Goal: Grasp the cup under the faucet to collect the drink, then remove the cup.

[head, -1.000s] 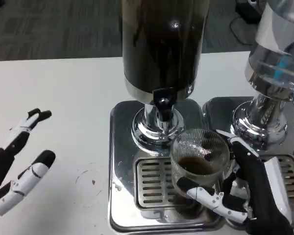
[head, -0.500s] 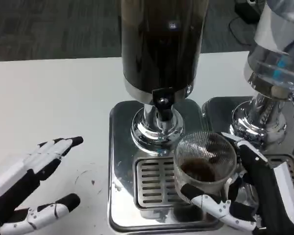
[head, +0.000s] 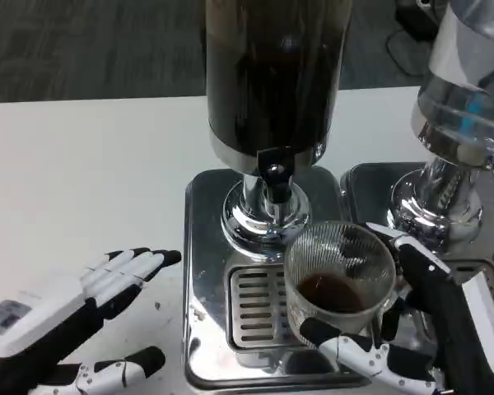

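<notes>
Right hand (head: 395, 350) grips the cup (head: 339, 276) (some dark drink inside); best to lift it away level; left hand (head: 90, 329) lies open.

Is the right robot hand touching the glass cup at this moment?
Touching. The head view shows the right robot hand wrapped around the glass cup, one finger across its front wall and another against its right side.

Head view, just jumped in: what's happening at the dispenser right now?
The right hand grips the ribbed glass cup over the drip grate, a little forward and right of the faucet of the dark drink dispenser. A little dark drink sits in the cup. The left hand hovers open over the white table, fingers toward the dispenser base.
</notes>
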Controlling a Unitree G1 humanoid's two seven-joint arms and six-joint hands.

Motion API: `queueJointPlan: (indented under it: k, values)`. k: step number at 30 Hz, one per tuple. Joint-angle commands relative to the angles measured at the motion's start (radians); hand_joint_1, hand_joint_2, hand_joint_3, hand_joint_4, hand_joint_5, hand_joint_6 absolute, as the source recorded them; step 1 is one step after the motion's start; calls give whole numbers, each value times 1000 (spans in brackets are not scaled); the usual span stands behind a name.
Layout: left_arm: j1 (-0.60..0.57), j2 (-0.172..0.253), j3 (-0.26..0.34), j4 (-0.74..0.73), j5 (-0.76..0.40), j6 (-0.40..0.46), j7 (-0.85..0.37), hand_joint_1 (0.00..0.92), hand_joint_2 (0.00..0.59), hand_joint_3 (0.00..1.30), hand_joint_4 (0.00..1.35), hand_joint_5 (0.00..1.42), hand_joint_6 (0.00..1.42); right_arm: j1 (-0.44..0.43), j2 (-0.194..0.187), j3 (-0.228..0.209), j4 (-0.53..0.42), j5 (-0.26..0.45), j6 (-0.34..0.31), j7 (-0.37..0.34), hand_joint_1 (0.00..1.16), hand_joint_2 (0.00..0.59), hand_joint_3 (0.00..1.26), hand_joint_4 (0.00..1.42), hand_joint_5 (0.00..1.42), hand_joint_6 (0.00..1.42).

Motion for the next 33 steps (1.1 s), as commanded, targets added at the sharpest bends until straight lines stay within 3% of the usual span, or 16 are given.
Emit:
queueJointPlan:
  k: [1, 18, 33]
  values:
    - [-18, 17, -21, -10, 16, -3, -11, 0, 243, 0, 0, 0, 0, 10, -6, -4, -72, 18, -26, 12, 885, 162, 545, 616, 837, 1145]
    - [0, 25, -38, -21, -7, 8, -15, 0, 252, 0, 0, 0, 0, 92, -28, -11, -146, 73, -25, 68, 879, 163, 564, 619, 851, 1162]
    - [1, 27, -37, 2, -22, 2, -14, 0, 253, 0, 0, 0, 0, 84, -12, -15, -155, 47, -16, 64, 878, 164, 568, 624, 854, 1162]
